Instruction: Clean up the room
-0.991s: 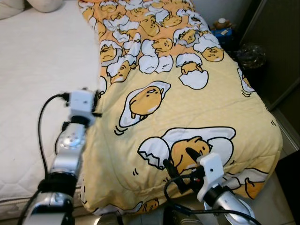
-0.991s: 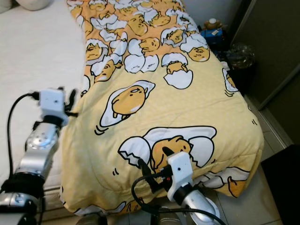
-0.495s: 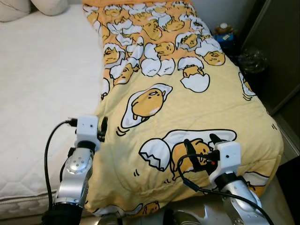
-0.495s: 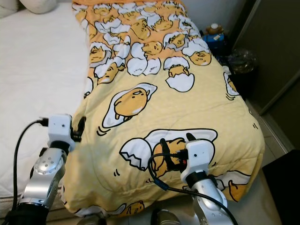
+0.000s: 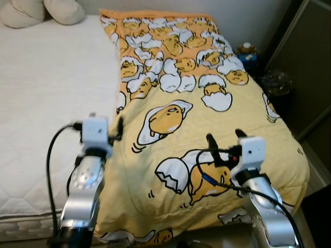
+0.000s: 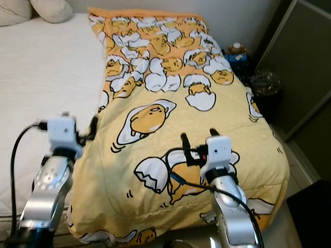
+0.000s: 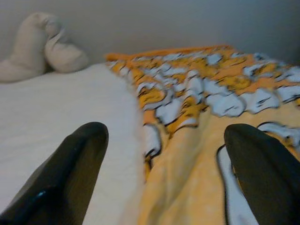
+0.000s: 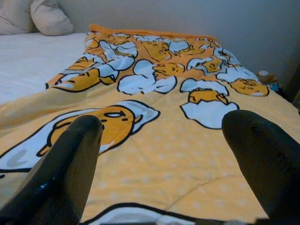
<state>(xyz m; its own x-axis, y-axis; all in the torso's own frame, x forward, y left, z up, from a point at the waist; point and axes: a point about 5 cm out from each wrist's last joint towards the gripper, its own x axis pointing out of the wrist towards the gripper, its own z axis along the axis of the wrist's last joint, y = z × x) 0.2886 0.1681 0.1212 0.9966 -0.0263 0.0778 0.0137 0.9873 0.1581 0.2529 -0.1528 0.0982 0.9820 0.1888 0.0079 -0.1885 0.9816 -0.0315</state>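
The yellow blanket [image 5: 207, 119] covered the bed's right half beside bare mattress [image 5: 46, 103]. Both the left gripper [image 7: 164, 154] and right gripper [image 8: 161, 154] hovered, fingers apart; grasping its near edge evenly would spread it best.

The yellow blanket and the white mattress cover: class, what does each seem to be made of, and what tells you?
Yellow blanket: likely soft padded fabric, matte, printed with egg cartoons; it shows stitch lines and gentle folds. White mattress cover: apparently quilted textile, matte, with a faint stitched pattern across its surface.
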